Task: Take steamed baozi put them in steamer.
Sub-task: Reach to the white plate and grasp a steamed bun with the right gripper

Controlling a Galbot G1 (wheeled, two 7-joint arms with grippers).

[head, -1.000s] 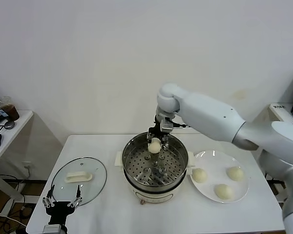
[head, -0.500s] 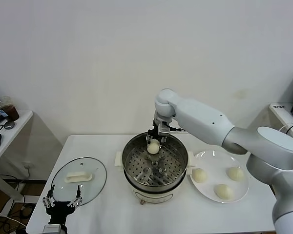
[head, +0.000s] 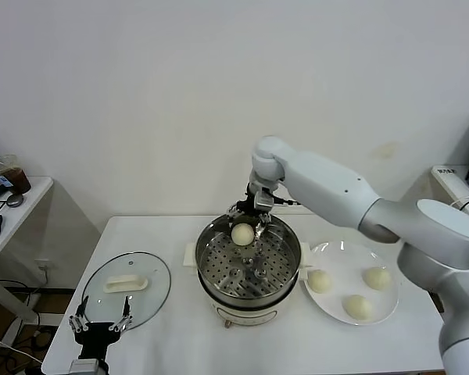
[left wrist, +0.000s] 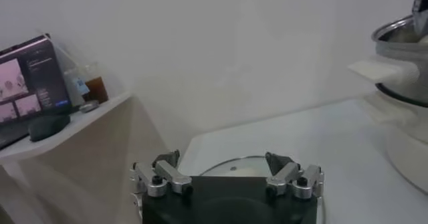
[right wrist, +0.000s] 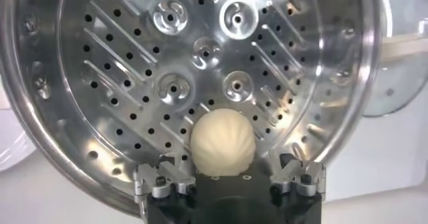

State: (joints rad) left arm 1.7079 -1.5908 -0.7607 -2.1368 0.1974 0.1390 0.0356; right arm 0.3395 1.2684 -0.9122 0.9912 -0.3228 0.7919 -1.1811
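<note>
The steamer [head: 291, 238] stands mid-table, its perforated tray [right wrist: 134, 78] showing. One baozi [head: 242, 233] lies on the tray at the far side, also seen in the right wrist view [right wrist: 223, 140]. My right gripper [head: 250, 219] hangs just above it, open, fingers [right wrist: 165, 172] spread on either side of the bun. Three more baozi [head: 319, 280], [head: 376, 277], [head: 357, 306] sit on the white plate [head: 344, 258] to the right of the steamer. My left gripper [head: 100, 322] is parked open at the near left, empty, also shown in its wrist view [left wrist: 224, 172].
The glass lid [head: 152, 293] with its cream handle lies flat on the table to the left of the steamer, just beyond my left gripper. A side table [head: 16, 211] with a cup stands farther left. A wall rises behind the table.
My right gripper's fingers have spread apart and let go of the baozi, which now rests on the steamer tray. The left arm has not moved.
</note>
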